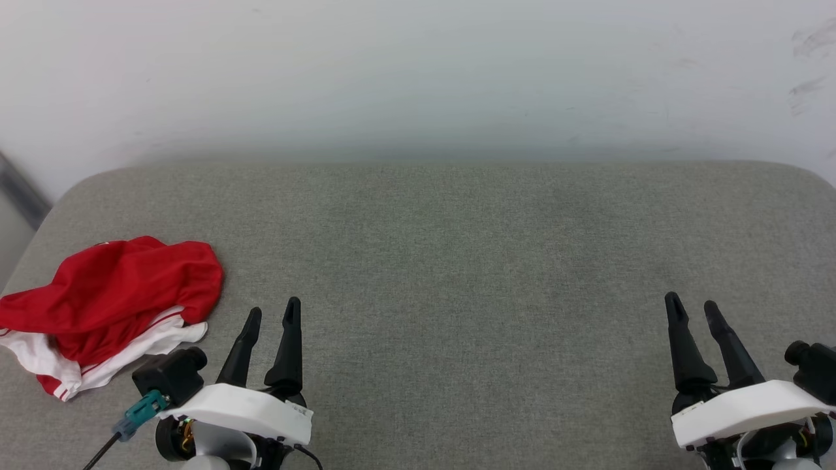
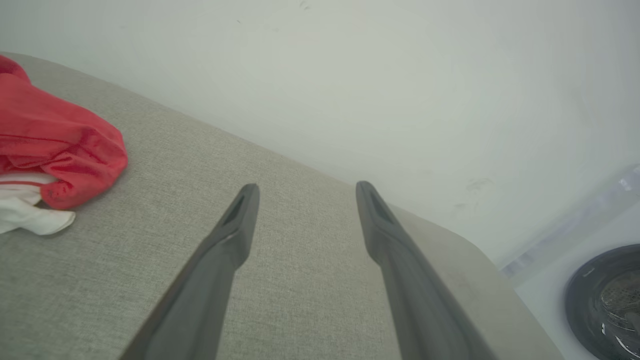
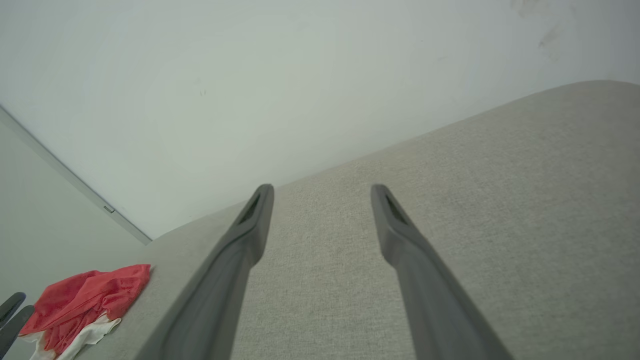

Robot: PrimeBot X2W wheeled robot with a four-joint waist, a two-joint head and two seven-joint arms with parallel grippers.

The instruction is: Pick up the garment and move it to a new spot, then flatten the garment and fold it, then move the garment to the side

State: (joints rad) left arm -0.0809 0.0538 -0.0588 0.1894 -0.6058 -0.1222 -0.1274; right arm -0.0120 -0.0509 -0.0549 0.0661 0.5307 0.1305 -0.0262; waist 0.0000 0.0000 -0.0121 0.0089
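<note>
Upholstered bench (image 1: 457, 261): grey, coarse woven cover, padded, rounded far corners. Behind it is a pale matt wall (image 1: 418, 78) with faint scuff marks at the far right.

At the near left of the bench, close to its left edge, lies the garment (image 1: 124, 287), crumpled in a loose heap. Thin, soft red cloth bunches on top in rounded folds. White cloth with narrow red stripes spills out underneath on the near side.

Just right of the heap and not touching it, the left pincer (image 1: 274, 309) hangs over the near edge. It has two long, dark, tapered matt fingers, spread wide with nothing between them, and a white shell behind.

At the near right, well apart from the cloth, the right pincer (image 1: 691, 303) has the same dark tapered fingers, spread wide and empty over bare weave.
</note>
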